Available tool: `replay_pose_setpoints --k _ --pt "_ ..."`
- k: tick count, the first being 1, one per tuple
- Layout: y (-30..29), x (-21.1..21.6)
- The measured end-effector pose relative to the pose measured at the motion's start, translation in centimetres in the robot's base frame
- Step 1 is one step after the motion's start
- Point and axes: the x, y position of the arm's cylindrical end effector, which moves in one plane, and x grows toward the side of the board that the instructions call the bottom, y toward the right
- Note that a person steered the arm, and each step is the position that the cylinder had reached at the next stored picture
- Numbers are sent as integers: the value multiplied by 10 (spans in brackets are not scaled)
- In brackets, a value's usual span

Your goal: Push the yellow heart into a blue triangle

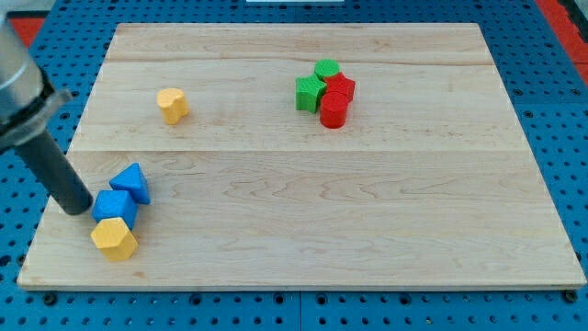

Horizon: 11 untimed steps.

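The yellow heart (172,105) lies in the upper left part of the wooden board (303,211). The blue triangle (131,183) sits near the board's lower left, touching a blue cube-like block (114,208) below it. A yellow hexagon block (114,239) touches that blue block from below. My tip (77,209) is at the board's left edge, just left of the blue block and the triangle, very close to them. The heart is well apart, up and to the right of my tip.
A tight cluster stands at the upper middle right: a green star (310,93), a green cylinder (326,70), a red star-like block (340,88) and a red cylinder (333,111). The board lies on a blue pegboard (560,119).
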Motion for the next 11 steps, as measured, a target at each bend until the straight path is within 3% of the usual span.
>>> replay_pose_setpoints --k 3,4,5,7,8,10,11 --pt "9 -166" --pt "53 -178" --pt "85 -178" --pt "87 -138" --pt "109 -162" --pt "128 -127" --pt "110 -106"
